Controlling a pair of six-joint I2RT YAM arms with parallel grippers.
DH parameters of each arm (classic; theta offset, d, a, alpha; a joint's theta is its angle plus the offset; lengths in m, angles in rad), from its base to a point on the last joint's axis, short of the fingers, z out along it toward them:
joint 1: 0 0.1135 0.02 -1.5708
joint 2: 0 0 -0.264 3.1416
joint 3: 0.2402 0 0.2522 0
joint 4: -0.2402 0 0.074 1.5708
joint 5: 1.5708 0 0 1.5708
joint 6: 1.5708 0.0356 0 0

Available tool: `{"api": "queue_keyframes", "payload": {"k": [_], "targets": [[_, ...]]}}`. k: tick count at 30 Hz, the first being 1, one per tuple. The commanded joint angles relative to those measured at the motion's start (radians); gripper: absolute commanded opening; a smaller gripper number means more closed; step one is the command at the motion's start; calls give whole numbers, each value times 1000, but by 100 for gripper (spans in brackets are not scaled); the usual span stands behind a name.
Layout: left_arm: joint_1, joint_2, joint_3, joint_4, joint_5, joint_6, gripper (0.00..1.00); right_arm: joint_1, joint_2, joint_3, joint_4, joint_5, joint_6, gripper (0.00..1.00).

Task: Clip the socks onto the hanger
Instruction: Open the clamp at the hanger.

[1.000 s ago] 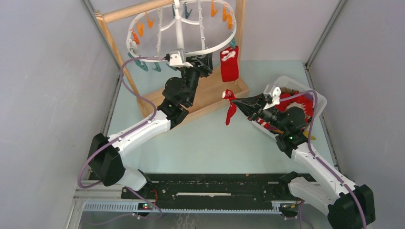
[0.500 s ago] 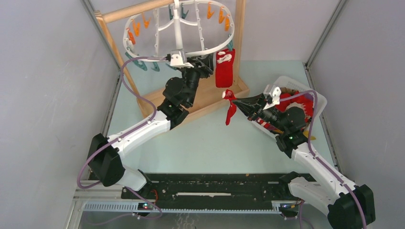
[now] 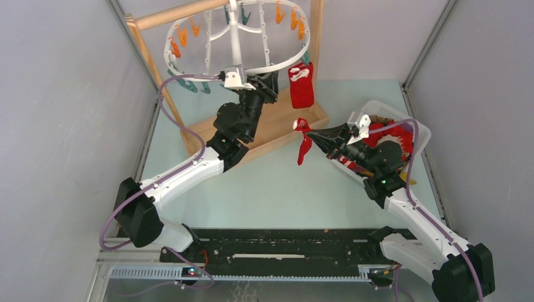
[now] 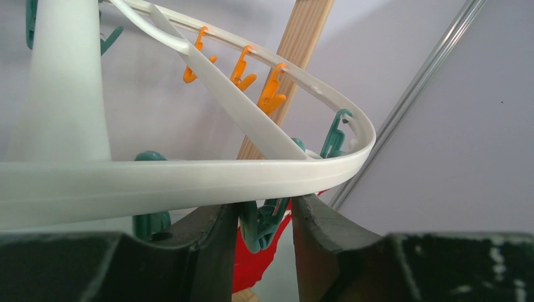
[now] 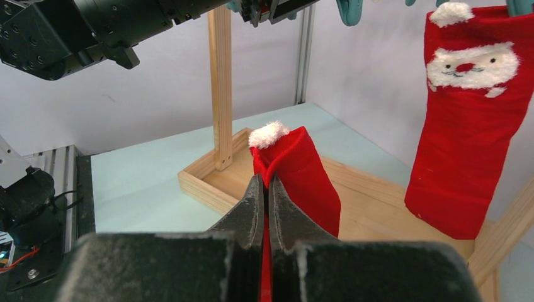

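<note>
The white oval hanger (image 3: pixel 286 63) hangs from the wooden stand, with orange and teal clothespins round its rim (image 4: pixel 189 179). A red Santa sock (image 3: pixel 301 85) hangs clipped at its right rim, also in the right wrist view (image 5: pixel 469 126). My left gripper (image 3: pixel 267 80) is up under the rim, its fingers apart on either side of a teal clothespin (image 4: pixel 267 220), with a gap on the right side. My right gripper (image 3: pixel 308 133) is shut on a red sock with a white cuff (image 5: pixel 296 170), which dangles above the table (image 3: pixel 303 148).
The wooden stand has a tray base (image 3: pixel 283 126) and an upright post (image 3: pixel 315 38) beside the hung sock. A white basket (image 3: pixel 384 107) with more socks sits at the right, behind my right arm. Grey walls close in on both sides.
The hanger and the hung Santa sock swung a little left, then back right. Both arms have hardly moved; the right gripper still holds the red sock.
</note>
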Motion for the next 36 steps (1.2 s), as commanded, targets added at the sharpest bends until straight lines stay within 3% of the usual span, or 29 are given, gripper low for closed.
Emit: {"api": "queue_keyframes", "payload": {"k": [1, 18, 36], "targets": [[-6, -45, 6, 30, -6, 11, 37, -5, 2, 16, 51, 7, -4, 0], [-6, -83, 37, -53, -9, -60, 16, 9, 146, 166, 55, 35, -4, 0], [25, -111, 35, -93, 33, -123, 12, 43, 382, 385, 57, 61, 85, 0]]}}
